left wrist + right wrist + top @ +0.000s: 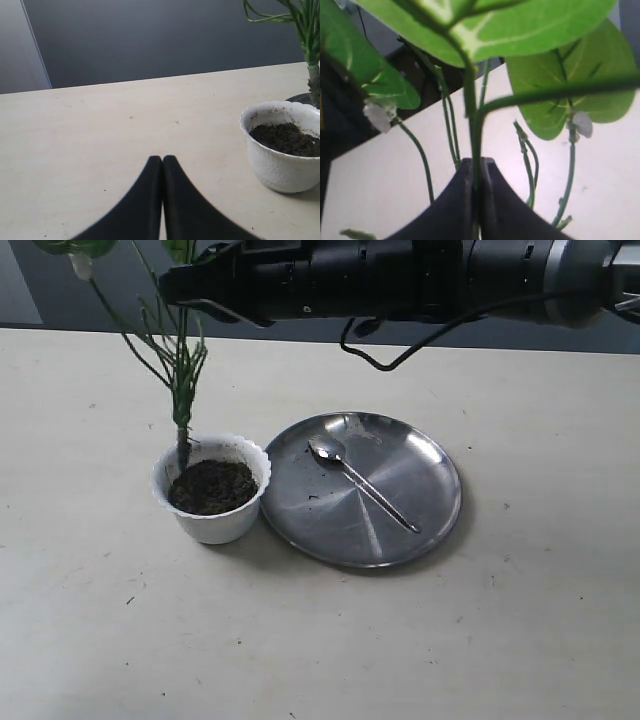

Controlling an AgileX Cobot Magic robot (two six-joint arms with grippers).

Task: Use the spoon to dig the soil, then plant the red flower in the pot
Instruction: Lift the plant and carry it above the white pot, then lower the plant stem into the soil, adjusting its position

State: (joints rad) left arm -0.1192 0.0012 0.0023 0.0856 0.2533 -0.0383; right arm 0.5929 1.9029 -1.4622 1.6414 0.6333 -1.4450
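The white scalloped pot [215, 527] holds dark soil [212, 486]. The flower's green stem bundle [182, 390] stands upright in the soil at the pot's far edge. Its red blooms are out of view. My right gripper [172, 285] reaches across from the right, high above the pot. In the right wrist view this gripper [476, 161] is shut on one thin green stem [472, 125] under broad green leaves [520, 25]. The spoon [360, 483] lies on the steel plate [425, 475]. My left gripper [162, 159] is shut and empty, well above the table beside the pot [277, 170].
The round steel plate touches the pot on its right side. The right arm's black body and a looped cable [385, 358] span the top of the exterior view. A dark wall [160, 35] stands behind the table's far edge.
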